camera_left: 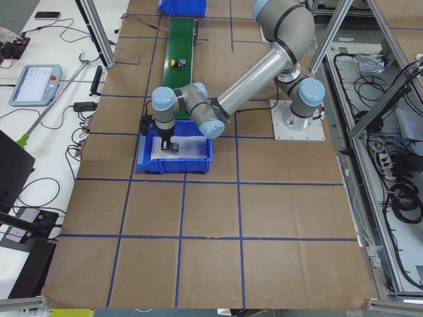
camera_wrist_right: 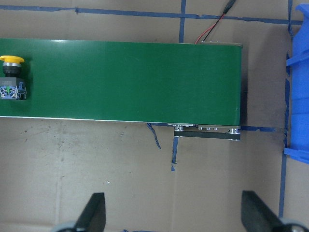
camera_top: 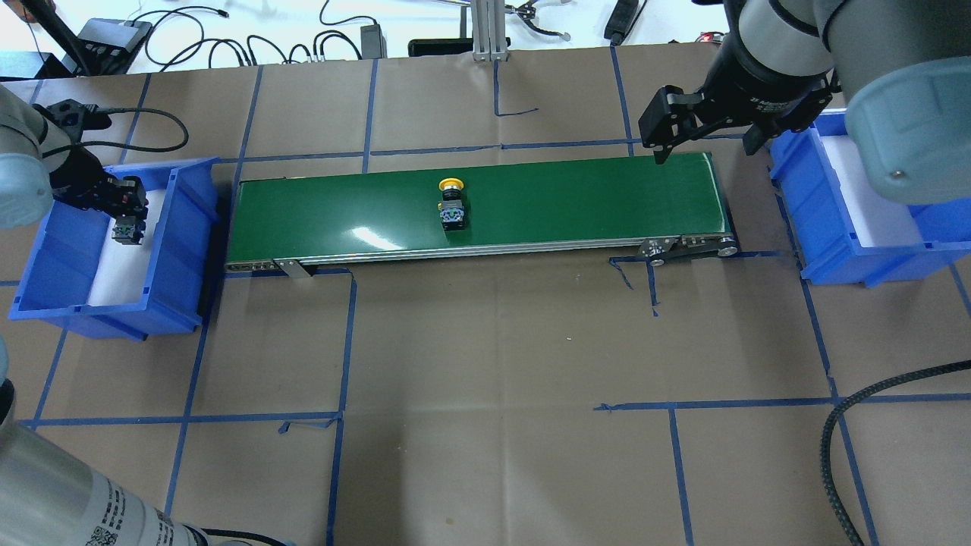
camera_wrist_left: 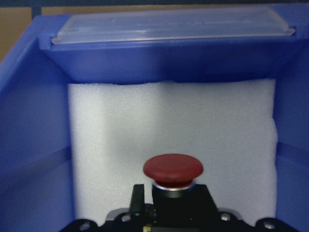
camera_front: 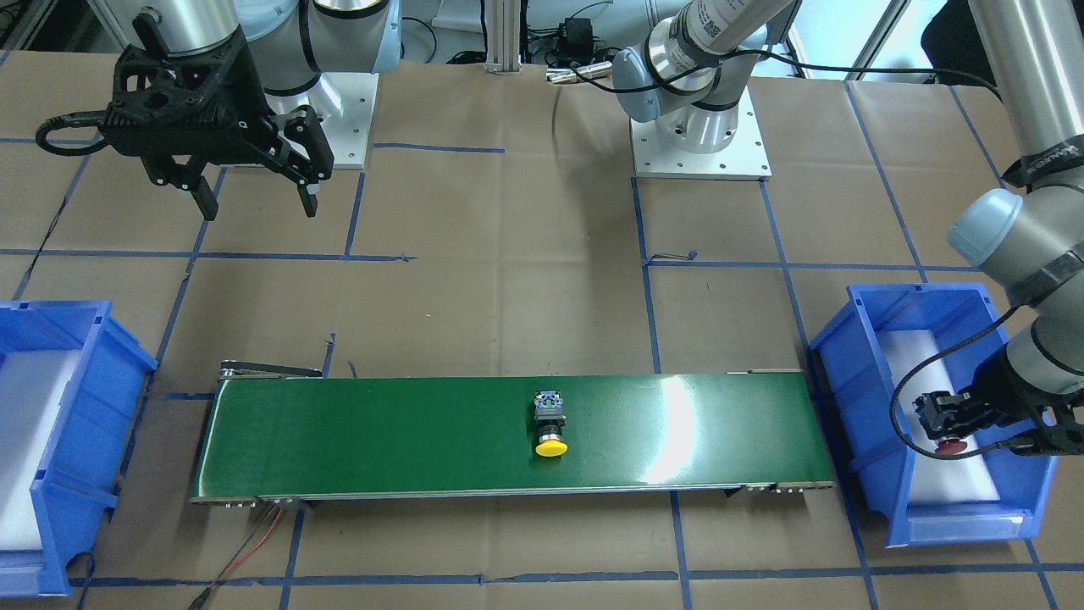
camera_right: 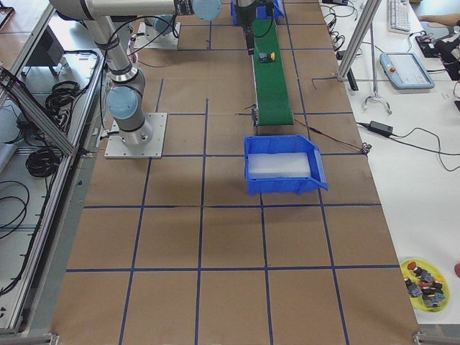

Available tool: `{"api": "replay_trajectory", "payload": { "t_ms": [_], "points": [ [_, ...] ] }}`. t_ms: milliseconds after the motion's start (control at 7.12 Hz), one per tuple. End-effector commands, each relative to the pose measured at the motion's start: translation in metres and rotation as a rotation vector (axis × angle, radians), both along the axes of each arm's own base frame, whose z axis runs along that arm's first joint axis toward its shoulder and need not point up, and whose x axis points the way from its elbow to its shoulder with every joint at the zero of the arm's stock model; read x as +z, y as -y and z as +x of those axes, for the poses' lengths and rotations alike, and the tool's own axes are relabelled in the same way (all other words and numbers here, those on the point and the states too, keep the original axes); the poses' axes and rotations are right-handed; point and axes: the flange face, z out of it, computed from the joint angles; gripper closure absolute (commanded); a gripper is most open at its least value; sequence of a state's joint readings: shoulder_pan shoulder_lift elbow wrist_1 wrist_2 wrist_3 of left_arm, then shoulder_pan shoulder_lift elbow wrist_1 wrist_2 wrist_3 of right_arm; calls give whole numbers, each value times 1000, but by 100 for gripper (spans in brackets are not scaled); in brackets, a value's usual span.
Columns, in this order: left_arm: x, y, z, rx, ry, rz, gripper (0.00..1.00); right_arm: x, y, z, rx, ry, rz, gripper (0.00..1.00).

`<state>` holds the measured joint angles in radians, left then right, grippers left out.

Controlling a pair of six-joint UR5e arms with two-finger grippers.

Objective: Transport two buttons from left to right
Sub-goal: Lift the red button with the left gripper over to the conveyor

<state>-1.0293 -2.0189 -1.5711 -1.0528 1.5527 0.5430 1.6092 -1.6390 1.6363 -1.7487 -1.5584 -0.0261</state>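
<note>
The yellow button (camera_front: 550,425) lies on its side near the middle of the green conveyor belt (camera_front: 381,440). It also shows in the overhead view (camera_top: 452,202) and at the left edge of the right wrist view (camera_wrist_right: 10,77). My left gripper (camera_front: 947,428) is inside the blue bin (camera_front: 872,356) on my left, shut on the red button (camera_wrist_left: 173,170), over the white foam (camera_wrist_left: 169,121). The red cap (camera_front: 950,446) sticks out past the fingers. My right gripper (camera_top: 704,148) is open and empty, hovering over the table by the belt's right end.
A second blue bin (camera_top: 834,227) with white foam stands past the belt's right end. Blue tape lines cross the brown paper table. A red and black wire (camera_front: 254,542) runs off the belt's right end. A yellow dish of spare parts (camera_right: 424,282) sits far off.
</note>
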Motion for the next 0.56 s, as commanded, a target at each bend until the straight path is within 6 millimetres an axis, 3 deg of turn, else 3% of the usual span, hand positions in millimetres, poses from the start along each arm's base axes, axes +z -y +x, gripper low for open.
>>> {"api": "replay_trajectory", "payload": {
  "t_ms": [0,140,421],
  "points": [
    [86,1,1,-6,-36,63,100,5,0,0,0,0,-8,0],
    [114,0,1,-3,-45,91,100,9,0,0,-1,2,-17,0],
    [118,2,0,-3,-47,101,100,14,-2,0,-2,-1,-19,0]
  ]
}}
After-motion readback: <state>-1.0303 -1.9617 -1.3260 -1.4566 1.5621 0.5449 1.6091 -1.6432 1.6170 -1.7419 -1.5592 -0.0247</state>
